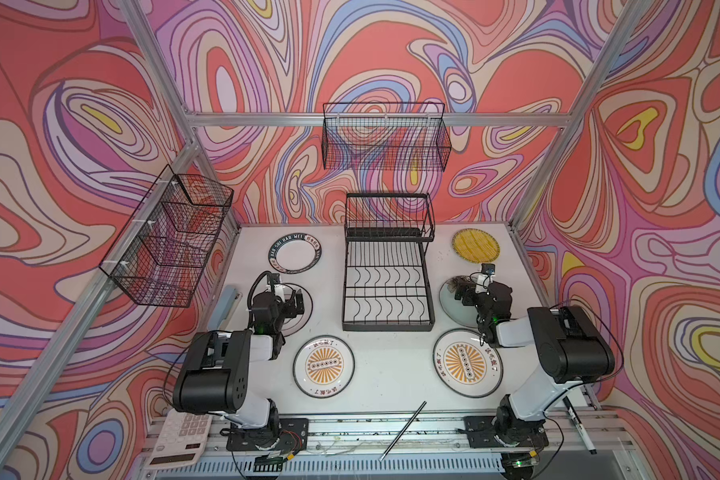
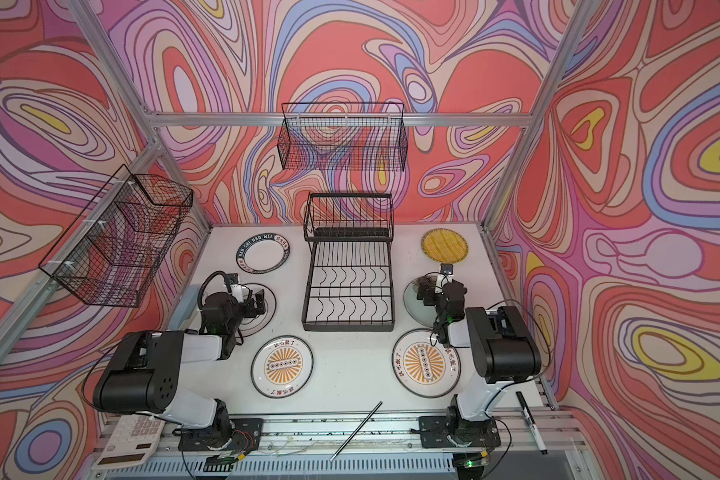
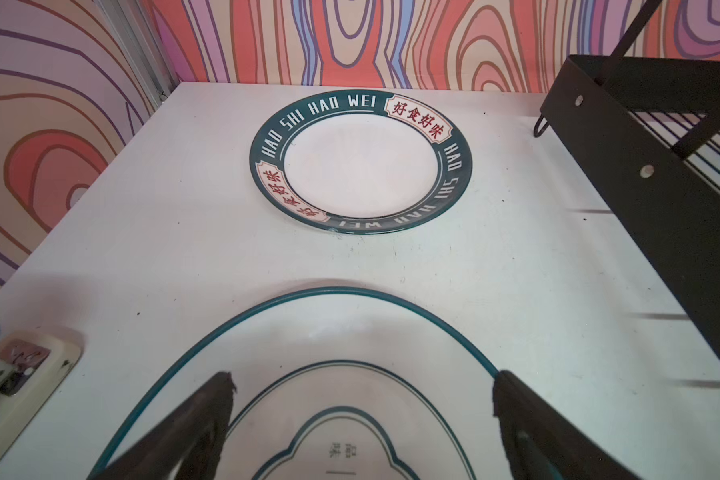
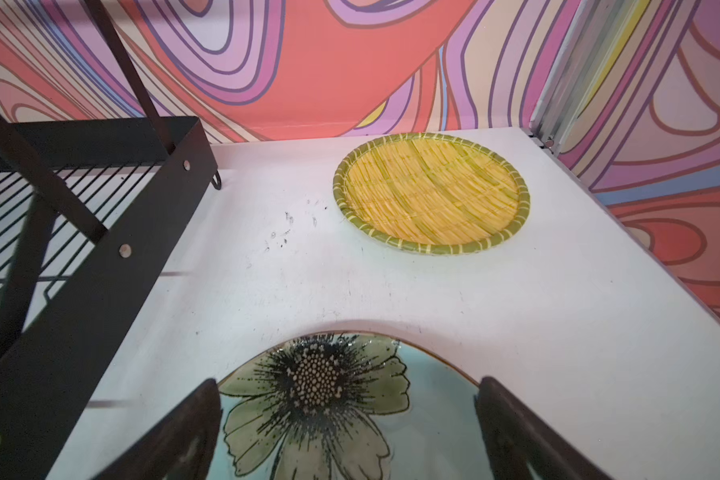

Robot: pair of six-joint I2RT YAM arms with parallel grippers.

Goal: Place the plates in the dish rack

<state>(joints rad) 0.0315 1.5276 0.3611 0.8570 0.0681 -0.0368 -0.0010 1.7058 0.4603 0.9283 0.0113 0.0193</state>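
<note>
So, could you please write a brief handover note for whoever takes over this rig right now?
Left gripper: open, empty, over the dark-ringed plate.
Right gripper: open, empty, over the flowered plate.
All six plates lie flat on the table: lettered plate and left sunburst plate left of the dish rack, yellow plate and right sunburst plate on its right.
Done: nothing racked.
Left: all six plates.

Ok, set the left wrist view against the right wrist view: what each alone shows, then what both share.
Left wrist only: the lettered plate and the ringed plate below the open left gripper. Right wrist only: the yellow plate and the flowered plate below the open right gripper. Both: the rack and the white table.
</note>
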